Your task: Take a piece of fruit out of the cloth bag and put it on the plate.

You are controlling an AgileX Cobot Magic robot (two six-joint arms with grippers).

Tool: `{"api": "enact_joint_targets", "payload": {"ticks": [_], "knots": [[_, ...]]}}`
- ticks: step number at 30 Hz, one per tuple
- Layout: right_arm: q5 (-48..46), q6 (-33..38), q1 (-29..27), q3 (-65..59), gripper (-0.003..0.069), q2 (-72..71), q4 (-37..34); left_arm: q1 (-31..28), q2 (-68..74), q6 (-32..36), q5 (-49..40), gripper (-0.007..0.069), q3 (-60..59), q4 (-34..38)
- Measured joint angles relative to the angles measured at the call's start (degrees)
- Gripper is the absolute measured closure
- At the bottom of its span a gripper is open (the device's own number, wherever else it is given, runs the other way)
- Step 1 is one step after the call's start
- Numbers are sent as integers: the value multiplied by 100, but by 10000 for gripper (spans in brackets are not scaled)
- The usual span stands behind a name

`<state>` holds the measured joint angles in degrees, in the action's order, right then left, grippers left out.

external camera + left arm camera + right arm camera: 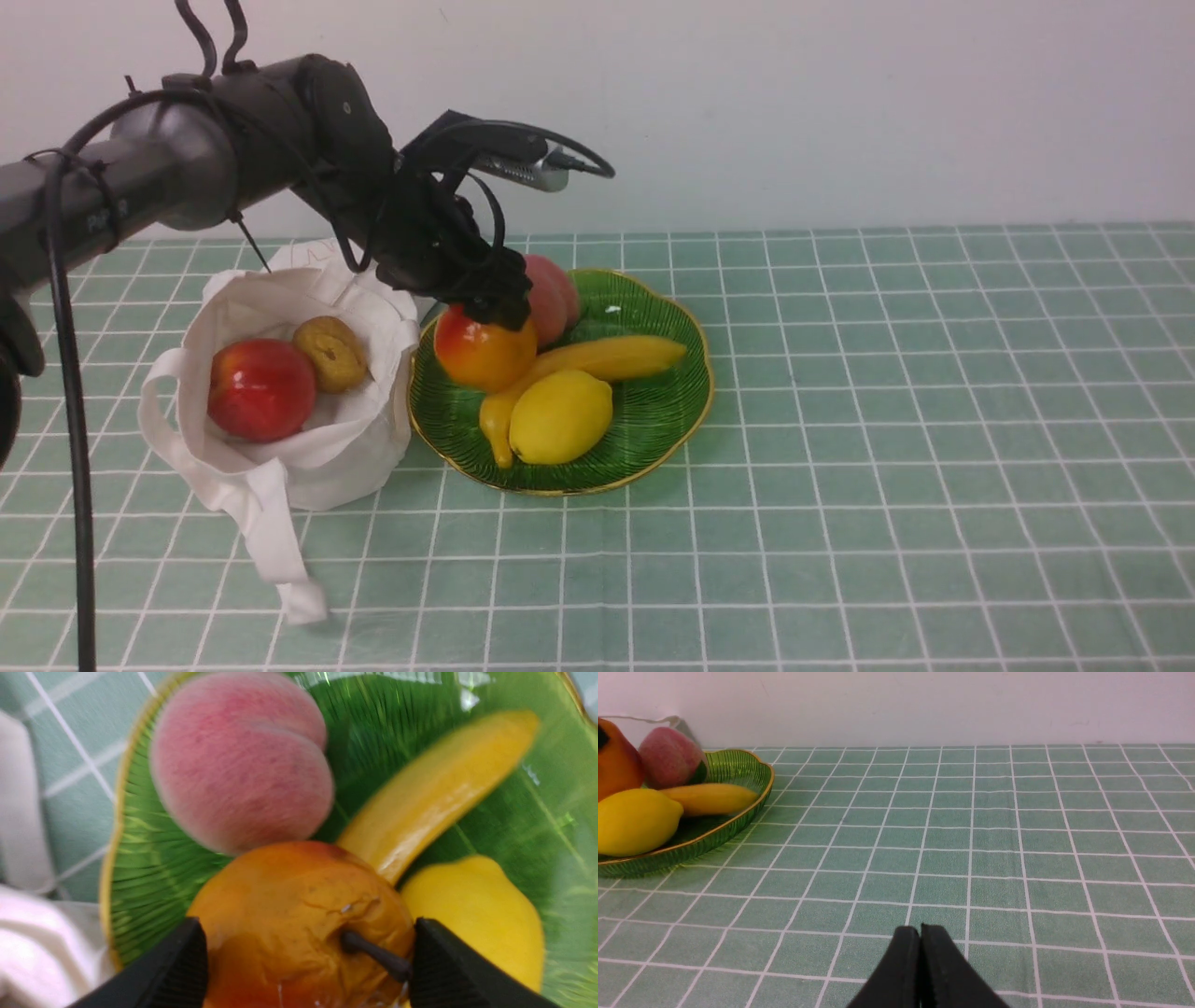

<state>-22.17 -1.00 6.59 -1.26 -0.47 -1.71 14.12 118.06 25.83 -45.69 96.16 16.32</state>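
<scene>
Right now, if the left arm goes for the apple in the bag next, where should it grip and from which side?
Probably from above, through the open mouth of the bag: its cloth walls block every side. Close across the wide round middle of the apple, with the jaws set so neither lands on the brown doughnut-like thing lying close on its far right.

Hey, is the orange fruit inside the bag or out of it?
Out. The left gripper grips the orange fruit over the plate, clear of the bag; whether it touches the plate is unclear.
</scene>
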Motion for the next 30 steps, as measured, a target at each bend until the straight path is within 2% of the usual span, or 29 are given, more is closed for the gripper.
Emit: {"api": "enact_joint_targets", "payload": {"ticks": [1,2,3,5,11,13,14,16,18,19,21,22,25,30], "knots": [[0,0,0,0,671,0,0,12,15,-113,0,50,0,-181],[0,0,0,0,671,0,0,11,20,-127,-7,41,0,-202],[0,0,0,0,671,0,0,18,27,-244,-77,-12,28,-311],[0,0,0,0,671,0,0,18,34,-336,-281,-48,155,-381],[0,0,0,0,671,0,0,18,34,-430,-1458,-58,1075,-410],[0,0,0,0,671,0,0,25,34,-569,-1913,-41,1441,-410],[0,0,0,0,671,0,0,24,20,-710,-2161,-20,1619,-417],[0,0,0,0,671,0,1,35,-101,-1233,-2363,69,1930,-431],[0,0,0,0,671,0,1,35,-435,-1769,-2455,228,1957,-460],[0,0,0,0,671,0,1,35,-472,-1769,-2464,245,1947,-460],[0,0,0,0,671,0,1,36,-1026,-1854,-2487,480,1746,-478],[0,0,0,0,671,0,1,36,-1288,-1842,-2507,542,1610,-478],[0,0,0,0,671,0,1,36,-2048,-1813,-2513,611,1167,-478],[0,0,0,0,671,0,7,36,-3541,-1687,-2581,632,107,-478]]}}
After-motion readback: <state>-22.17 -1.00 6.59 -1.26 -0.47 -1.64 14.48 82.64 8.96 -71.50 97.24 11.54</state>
